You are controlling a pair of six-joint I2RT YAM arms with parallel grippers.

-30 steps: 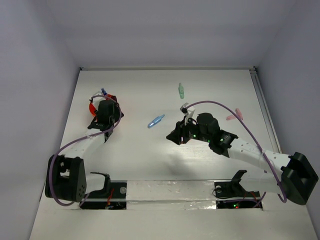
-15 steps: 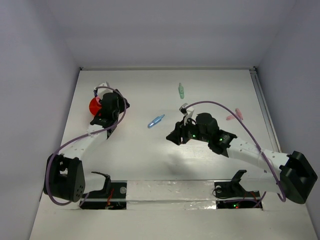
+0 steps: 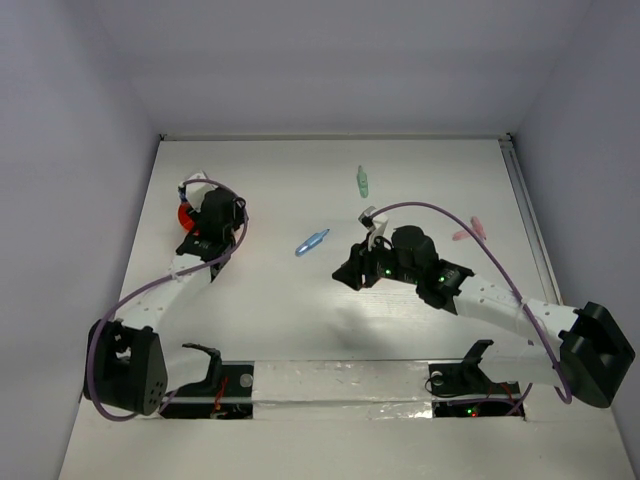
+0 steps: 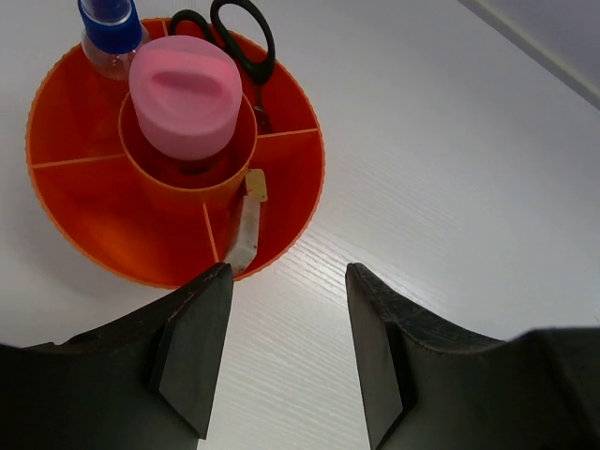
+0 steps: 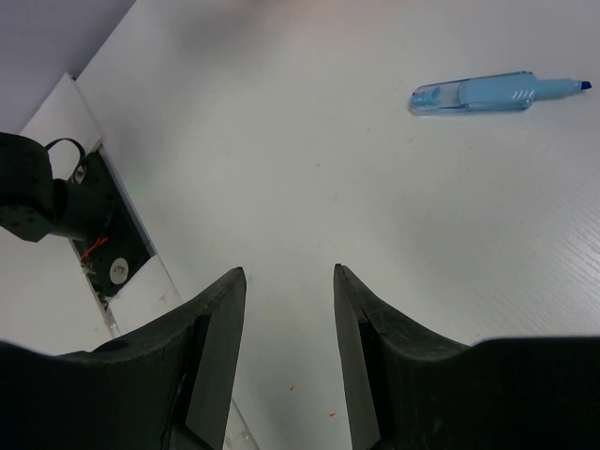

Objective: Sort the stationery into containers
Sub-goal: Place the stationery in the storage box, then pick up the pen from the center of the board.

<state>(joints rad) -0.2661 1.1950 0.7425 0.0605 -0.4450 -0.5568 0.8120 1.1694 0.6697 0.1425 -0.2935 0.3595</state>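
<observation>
Orange cup holds pink tube, scissors, blue-cap marker & beige piece; L gripper open, empty, just beside it; R gripper open, empty, over table near lt-blue marker.

Table: white, faint wood grain.
Back wall: plain, pale lilac-grey.
Left wall: same pale panel.
Right wall: same pale panel.
Light: even, with soft shadows.
</observation>
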